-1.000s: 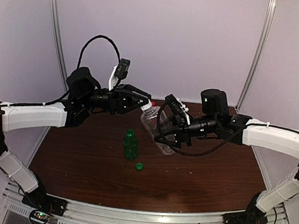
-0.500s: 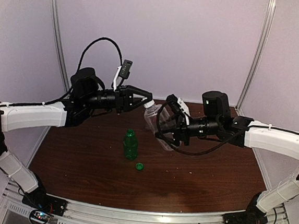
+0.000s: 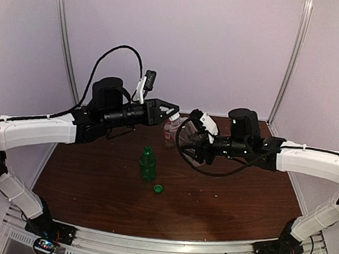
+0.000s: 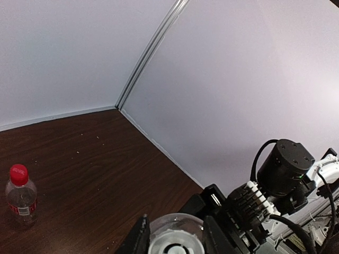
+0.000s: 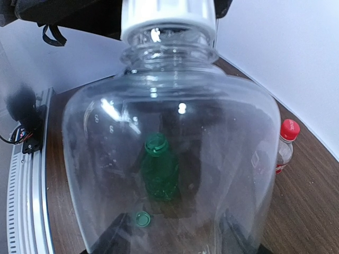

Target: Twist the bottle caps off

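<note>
**Left gripper.** The left gripper [image 3: 170, 110] is clamped on the white cap [image 5: 168, 18], one finger on either side of it in the left wrist view. A second ago the jaws stand wider around the neck. They are now drawn in to a firm grip, and the arm sits lower and further back.

**Right gripper.** The right gripper [image 3: 194, 147] is closed around the body of the clear bottle [image 5: 169, 159], its dark fingers showing through the lower walls. Its hold is slightly tighter than a second ago. It carries the bottle up off the worktop [image 3: 93, 180], where earlier the bottle hangs slightly higher.

**Task item in hand.** The clear bottle is held in the air between the two grippers, neck towards the left gripper. The white cap is seated on the neck with no visible gap. Whether it has loosened at all cannot be told.

**Other items.**
- The green bottle [image 3: 148, 164] stands upright and uncapped at mid-worktop, with the green cap [image 3: 158, 189] lying just beside it. Neither has moved.
- The short bottle [image 4: 20, 203] stands towards the back of the worktop, its red cap [image 4: 18, 173] on.

**Assessment.** The change marks the move from positioning to gripping. In my judgement the twist on the white cap is about to start or is only just under way. One cap of three is off, one is in hand and one is untouched. The thin bottle wall may deform or slip under the turning load.
</note>
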Robot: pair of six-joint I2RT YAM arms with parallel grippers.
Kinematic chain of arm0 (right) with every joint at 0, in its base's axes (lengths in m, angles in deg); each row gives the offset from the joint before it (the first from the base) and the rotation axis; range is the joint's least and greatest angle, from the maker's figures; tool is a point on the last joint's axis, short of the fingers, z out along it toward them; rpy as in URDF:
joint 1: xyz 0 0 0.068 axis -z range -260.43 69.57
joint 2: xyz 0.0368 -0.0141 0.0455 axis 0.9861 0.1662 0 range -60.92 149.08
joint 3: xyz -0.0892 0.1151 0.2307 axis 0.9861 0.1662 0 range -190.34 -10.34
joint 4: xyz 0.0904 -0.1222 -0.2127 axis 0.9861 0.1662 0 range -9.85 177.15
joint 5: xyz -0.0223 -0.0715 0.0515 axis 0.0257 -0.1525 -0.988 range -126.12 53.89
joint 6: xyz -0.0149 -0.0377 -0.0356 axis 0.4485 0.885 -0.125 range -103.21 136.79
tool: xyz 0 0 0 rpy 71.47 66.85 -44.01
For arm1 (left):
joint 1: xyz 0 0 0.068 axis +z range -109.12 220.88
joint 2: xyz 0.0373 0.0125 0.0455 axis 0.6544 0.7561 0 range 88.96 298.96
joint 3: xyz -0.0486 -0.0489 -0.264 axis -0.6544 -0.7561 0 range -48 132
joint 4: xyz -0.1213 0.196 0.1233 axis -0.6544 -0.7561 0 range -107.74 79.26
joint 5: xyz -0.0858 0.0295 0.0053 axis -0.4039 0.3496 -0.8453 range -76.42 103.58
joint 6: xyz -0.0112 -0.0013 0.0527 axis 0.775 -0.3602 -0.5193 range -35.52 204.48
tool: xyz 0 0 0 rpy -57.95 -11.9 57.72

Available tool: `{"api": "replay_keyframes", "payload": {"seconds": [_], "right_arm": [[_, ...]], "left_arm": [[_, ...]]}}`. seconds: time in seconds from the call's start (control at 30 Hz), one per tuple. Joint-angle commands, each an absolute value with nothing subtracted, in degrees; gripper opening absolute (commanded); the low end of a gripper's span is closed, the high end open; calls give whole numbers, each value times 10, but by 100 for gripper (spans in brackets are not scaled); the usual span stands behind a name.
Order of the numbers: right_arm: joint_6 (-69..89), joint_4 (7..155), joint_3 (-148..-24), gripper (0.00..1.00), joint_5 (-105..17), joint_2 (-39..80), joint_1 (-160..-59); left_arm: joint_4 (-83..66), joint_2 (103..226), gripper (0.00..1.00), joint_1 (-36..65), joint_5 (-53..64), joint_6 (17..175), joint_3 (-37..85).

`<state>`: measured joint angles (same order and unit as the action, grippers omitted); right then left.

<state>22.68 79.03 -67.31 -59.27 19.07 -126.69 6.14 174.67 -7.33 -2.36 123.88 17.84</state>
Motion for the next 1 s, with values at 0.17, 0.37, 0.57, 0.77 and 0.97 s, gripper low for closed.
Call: {"api": "replay_keyframes", "payload": {"seconds": [0.17,0.37,0.57,0.77,0.97], "right_arm": [[220,776,-681,50,-655,170,-1260],[229,794,-689,53,-780,171,-1255],[232,823,-719,53,-915,192,-1253],[218,815,-733,53,-979,204,-1253],[208,803,-735,53,-992,211,-1253]], "left_arm": [[98,1736,51,-56,-114,1163,190],[140,1718,76,-31,-265,1118,175],[151,1715,83,-29,-395,1059,175],[169,1719,75,-29,-449,1045,169],[187,1726,55,-29,-461,1061,166]]}}
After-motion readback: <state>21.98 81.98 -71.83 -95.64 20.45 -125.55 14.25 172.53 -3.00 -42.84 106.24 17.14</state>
